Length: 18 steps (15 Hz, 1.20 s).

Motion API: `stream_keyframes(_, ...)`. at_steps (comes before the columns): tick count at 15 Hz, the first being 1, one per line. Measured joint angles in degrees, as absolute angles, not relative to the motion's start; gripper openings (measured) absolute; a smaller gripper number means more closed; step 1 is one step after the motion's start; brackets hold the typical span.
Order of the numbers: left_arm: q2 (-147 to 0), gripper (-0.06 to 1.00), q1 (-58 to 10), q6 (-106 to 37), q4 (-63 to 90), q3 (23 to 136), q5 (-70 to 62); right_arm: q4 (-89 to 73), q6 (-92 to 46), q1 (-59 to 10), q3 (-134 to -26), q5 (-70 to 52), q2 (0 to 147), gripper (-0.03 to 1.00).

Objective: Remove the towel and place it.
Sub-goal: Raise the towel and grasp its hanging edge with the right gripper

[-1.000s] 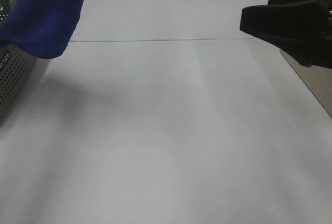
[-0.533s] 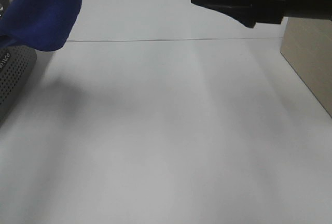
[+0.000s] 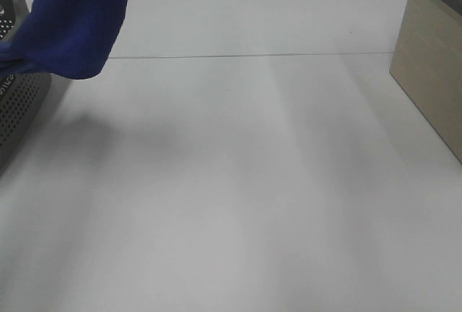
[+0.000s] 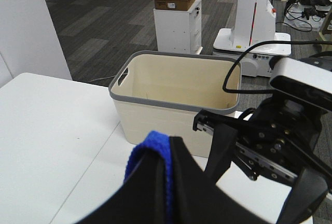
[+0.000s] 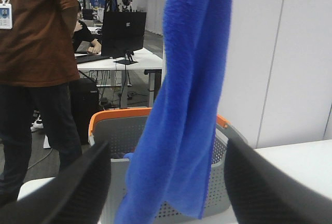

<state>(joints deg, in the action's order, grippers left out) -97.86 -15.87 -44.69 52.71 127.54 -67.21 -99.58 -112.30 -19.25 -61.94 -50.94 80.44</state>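
The royal-blue towel (image 3: 72, 23) hangs in the air at the far left of the exterior high view, above a grey perforated basket (image 3: 18, 102). My left gripper (image 4: 167, 156) is shut on the towel (image 4: 153, 151), with a blue fold pinched between its black fingers. My right gripper (image 5: 167, 149) stands wide open and faces the hanging towel (image 5: 189, 94), its fingers (image 5: 78, 182) apart on either side without touching the cloth. The left wrist view also shows the right gripper (image 4: 254, 193), open. Neither gripper appears in the exterior high view.
The grey basket (image 5: 119, 136) has an orange rim and stands behind the towel. A beige bin with a grey rim (image 4: 171, 115) sits at the table's right edge (image 3: 433, 66). A person in a brown shirt (image 5: 36, 32) stands beyond the table.
The right arm swept up and leftward across the top of the exterior high view and left it. The towel shifted slightly to the right.
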Motion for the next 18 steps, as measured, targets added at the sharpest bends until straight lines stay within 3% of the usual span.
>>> stream_keyframes(2,-97.86,0.0,-15.87,-44.69,52.71,127.54,-67.04,-99.47,-113.16,-26.64,-62.11,-41.37,83.54,0.63)
stream_keyframes(6,-97.86,0.0,-15.87,-44.12,52.71,127.54,-67.04,-99.41,-113.22,-34.21,-62.11,-39.19,92.42,0.63)
stream_keyframes(12,-97.86,0.0,-15.87,-43.54,52.71,127.54,-67.04,-99.41,-113.16,-35.01,-63.31,-39.02,101.87,0.63)
stream_keyframes(14,-97.86,0.0,-15.87,-43.54,52.71,127.54,-67.04,-99.41,-111.78,-35.01,-68.12,-40.51,105.2,0.63)
stream_keyframes(17,-97.86,0.0,-15.87,-43.54,52.71,127.54,-67.04,-99.47,-108.86,-35.01,-69.27,-42.0,105.48,0.52)
stream_keyframes(18,-97.86,0.0,-15.87,-43.54,52.54,127.54,-67.04,-97.86,-104.22,-35.01,-69.44,-42.97,105.54,0.4)
